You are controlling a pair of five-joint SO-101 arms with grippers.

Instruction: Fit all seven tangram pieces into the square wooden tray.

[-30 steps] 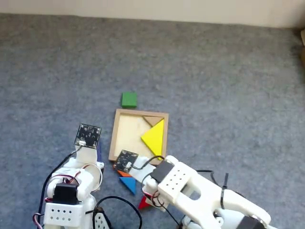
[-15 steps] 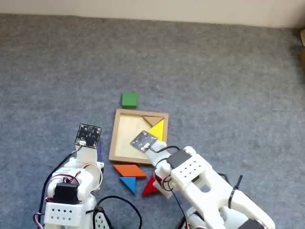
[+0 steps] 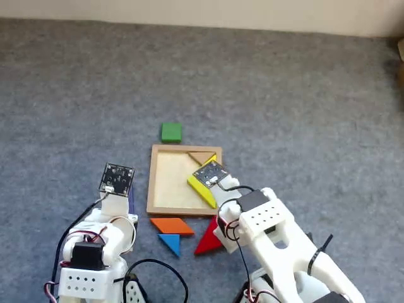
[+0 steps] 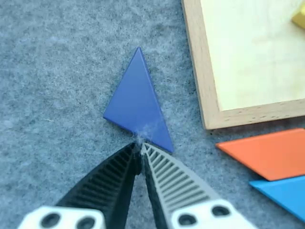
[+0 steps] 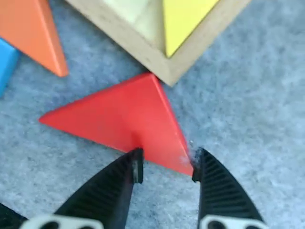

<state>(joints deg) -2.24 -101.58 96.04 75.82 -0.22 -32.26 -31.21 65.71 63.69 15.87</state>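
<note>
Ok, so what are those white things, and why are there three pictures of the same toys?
They are a robot's left arm and right arm, each ending in a pincer, the gripper. One picture looks down on the grey table from above; the other two come from cameras on each arm's wrist. On the table sits a square wooden tray with a yellow triangle and a brown triangle inside. Outside lie a green square, an orange piece, a light blue triangle, a red triangle and a dark blue triangle. The left gripper is shut, its tips at the dark blue triangle's edge. The right gripper is closed on the red triangle's corner. Only the red triangle is held.
</note>
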